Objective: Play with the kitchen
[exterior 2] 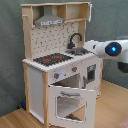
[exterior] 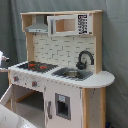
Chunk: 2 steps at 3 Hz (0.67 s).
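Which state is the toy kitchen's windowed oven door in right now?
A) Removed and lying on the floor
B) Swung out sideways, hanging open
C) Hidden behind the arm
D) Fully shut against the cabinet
B: in the second exterior view the windowed oven door swings out sideways from the front of the kitchen, below the knobs, leaving the oven cavity open behind it.

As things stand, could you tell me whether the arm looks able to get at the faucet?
Probably yes. In the second exterior view the arm hangs beside the kitchen at counter height, close to the faucet, with nothing visible between them. Its end effector is visible and open, but I cannot judge the grasp.
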{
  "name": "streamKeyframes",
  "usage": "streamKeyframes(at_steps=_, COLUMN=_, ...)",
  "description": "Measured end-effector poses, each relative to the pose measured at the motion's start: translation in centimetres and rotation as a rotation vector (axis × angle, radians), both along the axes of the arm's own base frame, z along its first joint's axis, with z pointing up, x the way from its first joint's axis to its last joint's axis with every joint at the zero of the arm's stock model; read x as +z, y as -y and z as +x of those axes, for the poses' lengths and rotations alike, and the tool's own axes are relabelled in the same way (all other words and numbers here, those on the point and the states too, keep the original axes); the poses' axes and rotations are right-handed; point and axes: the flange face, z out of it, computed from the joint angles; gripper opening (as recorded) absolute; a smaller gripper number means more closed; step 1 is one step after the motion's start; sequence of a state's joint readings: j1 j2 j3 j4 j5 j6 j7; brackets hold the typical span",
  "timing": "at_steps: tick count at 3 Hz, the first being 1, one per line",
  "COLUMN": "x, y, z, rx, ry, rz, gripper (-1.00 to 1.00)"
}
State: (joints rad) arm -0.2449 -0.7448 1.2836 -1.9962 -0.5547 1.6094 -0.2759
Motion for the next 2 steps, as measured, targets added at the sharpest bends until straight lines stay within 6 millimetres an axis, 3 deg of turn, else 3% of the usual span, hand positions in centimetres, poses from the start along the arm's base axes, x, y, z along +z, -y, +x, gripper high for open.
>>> streamKeyframes(at_steps=2, x=0.27, y=-1.16, z=-2.52, rx=-0.003, ry=0.204, rz=-0.230, gripper=1.00)
